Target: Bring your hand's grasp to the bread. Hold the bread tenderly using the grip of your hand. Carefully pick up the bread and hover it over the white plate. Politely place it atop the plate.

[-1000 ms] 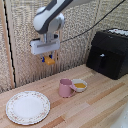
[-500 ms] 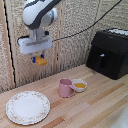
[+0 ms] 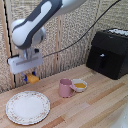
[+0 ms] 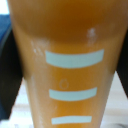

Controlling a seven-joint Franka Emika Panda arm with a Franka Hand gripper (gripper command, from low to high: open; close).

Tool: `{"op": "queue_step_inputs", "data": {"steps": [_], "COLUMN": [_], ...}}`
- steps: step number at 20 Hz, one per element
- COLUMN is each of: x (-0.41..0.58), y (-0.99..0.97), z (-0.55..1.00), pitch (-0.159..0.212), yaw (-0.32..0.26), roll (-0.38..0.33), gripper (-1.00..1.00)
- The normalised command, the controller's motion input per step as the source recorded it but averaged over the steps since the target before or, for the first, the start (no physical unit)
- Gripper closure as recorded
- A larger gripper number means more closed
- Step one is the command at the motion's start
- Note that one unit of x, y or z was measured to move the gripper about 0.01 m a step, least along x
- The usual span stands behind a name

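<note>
My hand (image 3: 31, 76), a white boxy gripper on the white-grey arm, is shut on the bread (image 3: 32, 78), a small orange-yellow block held between the dark blue-tipped fingers. It hangs in the air above the far edge of the white plate (image 3: 27, 107), which lies on the wooden table at the exterior view's left. In the wrist view the bread (image 4: 67, 65) fills the picture, orange with pale bars on it, and a dark finger (image 4: 9, 75) shows at the side.
A pink mug (image 3: 65, 87) and a small white bowl with orange-yellow contents (image 3: 79, 85) stand to the right of the plate in the exterior view. A black boxy appliance (image 3: 108, 52) stands at the back right. A slatted wall runs behind the table.
The arm has carried the bread toward the exterior view's left and lower, from left of the mug to above the plate's far edge.
</note>
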Motion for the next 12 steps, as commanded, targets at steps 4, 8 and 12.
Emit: {"op": "queue_step_inputs", "data": {"steps": [4, 8, 12], "x": [-0.036, -0.004, -0.099], "y": [0.42, 0.39, 0.38], "z": [-0.60, -0.51, -0.32], "pitch": [0.002, -0.001, 0.004], "yaw": [0.014, 0.011, 0.027], "roll": [-0.014, -0.010, 0.000], "gripper": [1.00, 1.00, 1.00]}}
